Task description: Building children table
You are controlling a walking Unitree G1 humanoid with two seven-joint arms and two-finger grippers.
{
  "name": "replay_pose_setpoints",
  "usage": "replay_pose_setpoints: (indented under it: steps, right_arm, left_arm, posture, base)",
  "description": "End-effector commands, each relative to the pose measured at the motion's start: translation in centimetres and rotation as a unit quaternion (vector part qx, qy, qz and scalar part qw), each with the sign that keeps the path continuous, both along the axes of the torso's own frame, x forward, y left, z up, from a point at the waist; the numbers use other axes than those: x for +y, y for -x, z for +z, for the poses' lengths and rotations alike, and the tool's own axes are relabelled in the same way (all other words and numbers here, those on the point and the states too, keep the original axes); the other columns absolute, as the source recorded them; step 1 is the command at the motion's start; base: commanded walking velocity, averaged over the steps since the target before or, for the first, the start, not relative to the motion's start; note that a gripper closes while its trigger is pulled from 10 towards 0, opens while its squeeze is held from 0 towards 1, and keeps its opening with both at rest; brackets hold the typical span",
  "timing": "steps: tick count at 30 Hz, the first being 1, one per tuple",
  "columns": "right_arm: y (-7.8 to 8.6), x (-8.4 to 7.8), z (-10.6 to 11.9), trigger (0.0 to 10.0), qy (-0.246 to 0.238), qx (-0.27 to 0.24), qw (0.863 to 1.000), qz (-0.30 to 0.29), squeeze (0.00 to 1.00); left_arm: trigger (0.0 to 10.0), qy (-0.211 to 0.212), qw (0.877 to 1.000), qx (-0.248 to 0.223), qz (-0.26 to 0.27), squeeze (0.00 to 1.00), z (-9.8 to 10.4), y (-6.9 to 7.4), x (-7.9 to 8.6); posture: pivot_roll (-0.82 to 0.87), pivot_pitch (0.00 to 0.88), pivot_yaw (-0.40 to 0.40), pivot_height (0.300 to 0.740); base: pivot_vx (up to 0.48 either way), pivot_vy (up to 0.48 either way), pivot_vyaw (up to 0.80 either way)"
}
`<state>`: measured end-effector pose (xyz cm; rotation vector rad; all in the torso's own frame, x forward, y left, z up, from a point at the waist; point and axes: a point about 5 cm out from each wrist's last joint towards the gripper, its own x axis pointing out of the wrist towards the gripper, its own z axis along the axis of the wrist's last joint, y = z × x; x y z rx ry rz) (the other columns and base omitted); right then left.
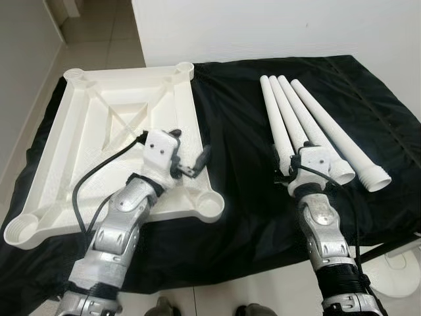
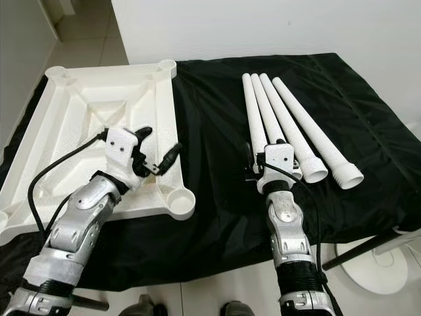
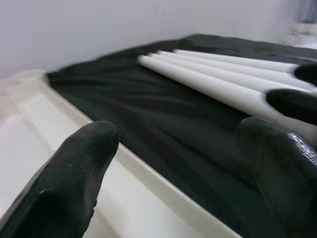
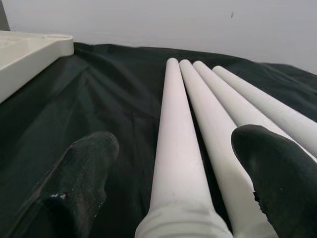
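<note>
Black cloth (image 1: 243,131): large dark fabric sheet spread over a raised table, its far edge against the white wall (image 1: 263,26); serves as the landmark for all entries below.
White square plastic tabletop (image 1: 99,118): lies upside down on the left half of the black cloth, ribbed underside up, a round leg socket at each corner; its near-left corner reaches the cloth's left edge.
Four white tapered plastic table legs (image 1: 309,125): lie side by side on the right half of the black cloth, touching or nearly so, fanning slightly; wide threaded ends point to the cloth's near edge, narrow ends toward the wall; well apart from the tabletop.
Left gripper (image 1: 191,161): over the tabletop's right rim, near its near-right socket; black fingers (image 3: 74,173) apart, one above the white rim, the other above bare cloth; nothing held.
Right gripper (image 4: 173,173): low over the wide ends of the leftmost legs; fingers spread wide, straddling the two leftmost legs, one finger over cloth beside them; not closed on either.
White round base (image 1: 395,273): on the floor just off the cloth's near-right corner.
</note>
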<state>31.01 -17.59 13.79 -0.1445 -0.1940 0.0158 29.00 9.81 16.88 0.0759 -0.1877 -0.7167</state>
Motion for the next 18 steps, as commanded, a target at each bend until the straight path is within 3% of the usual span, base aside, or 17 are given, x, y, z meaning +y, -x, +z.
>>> replay_pose_setpoints:
  steps: [1,6,10,18]
  right_arm:
    - [0.3,0.5,-0.6,10.0,-0.002,0.016,1.0,0.012,0.0]
    - [0.8,0.9,-2.1,10.0,-0.028,0.049,0.998,0.012,0.0]
    - [1.0,1.7,-3.1,10.0,-0.037,0.08,0.996,0.029,0.0]
    - [0.8,1.5,-3.5,10.0,-0.062,0.1,0.993,0.025,0.0]
  left_arm:
    - [10.0,-0.01,0.999,0.014,-0.049,0.0,-0.3,0.7,-0.6]
    - [10.0,-0.037,0.997,0.024,-0.069,0.0,-0.7,1.4,-0.8]
    - [10.0,-0.031,0.997,0.027,-0.071,0.0,-0.4,1.6,-1.0]
    - [10.0,-0.031,0.996,0.024,-0.078,0.0,0.2,1.6,-1.1]
  posture:
    - [-0.05,0.073,0.045,0.74]
    - [-0.05,0.076,0.042,0.74]
    - [-0.04,0.075,0.039,0.74]
    - [-0.05,0.064,0.038,0.74]
  base:
    - [0.0,0.0,0.0]
    - [0.0,0.0,0.0]
    - [0.0,0.0,0.0]
    - [0.0,0.0,0.0]
